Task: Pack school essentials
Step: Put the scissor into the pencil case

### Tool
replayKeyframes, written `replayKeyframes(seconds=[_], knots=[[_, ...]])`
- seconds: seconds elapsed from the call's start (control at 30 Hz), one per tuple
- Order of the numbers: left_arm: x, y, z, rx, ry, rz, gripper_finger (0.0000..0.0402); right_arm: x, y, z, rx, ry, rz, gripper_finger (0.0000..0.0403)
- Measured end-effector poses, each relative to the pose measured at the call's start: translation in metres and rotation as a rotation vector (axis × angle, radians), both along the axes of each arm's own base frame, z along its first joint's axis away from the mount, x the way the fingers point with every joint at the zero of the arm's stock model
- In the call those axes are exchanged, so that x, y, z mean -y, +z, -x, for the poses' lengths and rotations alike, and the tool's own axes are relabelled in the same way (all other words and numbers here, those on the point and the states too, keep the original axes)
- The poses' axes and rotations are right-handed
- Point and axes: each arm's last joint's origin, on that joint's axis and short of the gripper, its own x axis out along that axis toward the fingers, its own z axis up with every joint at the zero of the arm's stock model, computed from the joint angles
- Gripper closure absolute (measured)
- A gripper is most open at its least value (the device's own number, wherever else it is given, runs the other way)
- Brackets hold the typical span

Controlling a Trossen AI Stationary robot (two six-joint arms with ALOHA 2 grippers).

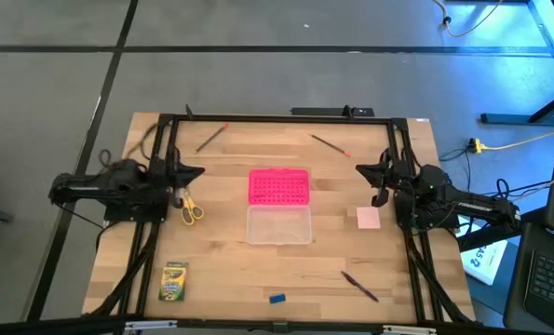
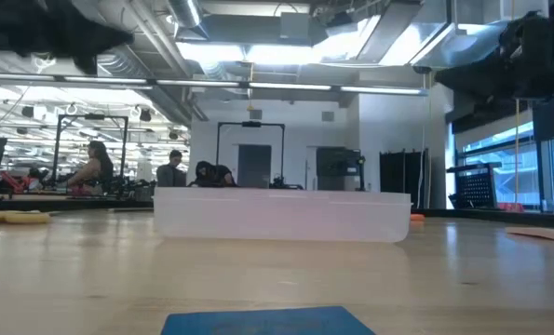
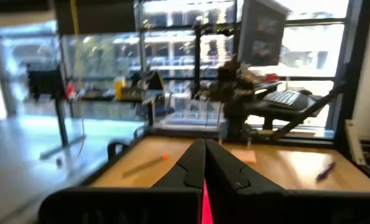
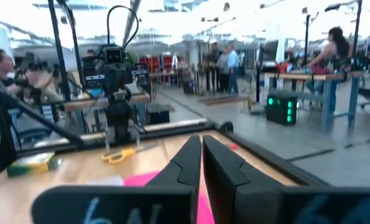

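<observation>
On the wooden table lie yellow-handled scissors (image 1: 191, 209), a yellow-green crayon box (image 1: 173, 281), a small blue eraser (image 1: 277, 299), a pale pink pad (image 1: 368, 218) and three thin pencils or pens (image 1: 211, 138) (image 1: 331, 144) (image 1: 360, 286). A clear plastic box (image 1: 279, 224) stands at the centre, with a bright pink dotted lid (image 1: 277, 186) just behind it. My left gripper (image 1: 202, 171) hovers shut at the left side, above and behind the scissors. My right gripper (image 1: 358, 169) hovers shut at the right side, behind the pad. Neither holds anything.
A black frame (image 1: 286, 117) runs round the table's far and side edges. Bare wood lies between the box and the near edge, where the eraser (image 2: 267, 322) sits. People and workbenches show in the room beyond.
</observation>
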Motion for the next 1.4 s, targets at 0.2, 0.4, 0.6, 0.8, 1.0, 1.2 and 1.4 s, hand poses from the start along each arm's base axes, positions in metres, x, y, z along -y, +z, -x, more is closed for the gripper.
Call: replayKeyframes(seconds=[0.2,0.4,0.6,0.8,1.0,1.2,1.4], knots=[[0.0,0.052,0.013,-0.084,0.006,0.029,0.0401,0.0,0.005,0.001,0.035,-0.016,0.084,0.0382],[-0.002,0.094,-0.007,-0.275,0.074,0.104,0.0401,-0.001,0.02,0.005,0.058,-0.041,0.194,0.0382],[-0.002,0.114,-0.042,-0.486,0.131,0.286,0.0401,-0.001,0.057,0.018,0.035,-0.143,0.218,0.0382],[-0.001,0.122,-0.068,-0.638,0.22,0.549,0.0401,-0.002,0.095,0.022,-0.107,-0.119,0.139,0.0382],[0.002,0.109,-0.085,-0.795,0.287,0.796,0.0401,0.001,0.13,0.003,-0.301,-0.053,0.028,0.0382],[0.005,0.096,-0.088,-0.915,0.342,0.974,0.0401,0.005,0.156,-0.027,-0.494,0.021,-0.112,0.0382],[0.006,0.098,-0.092,-0.874,0.335,0.974,0.0401,0.007,0.166,-0.059,-0.697,0.199,-0.157,0.0382]])
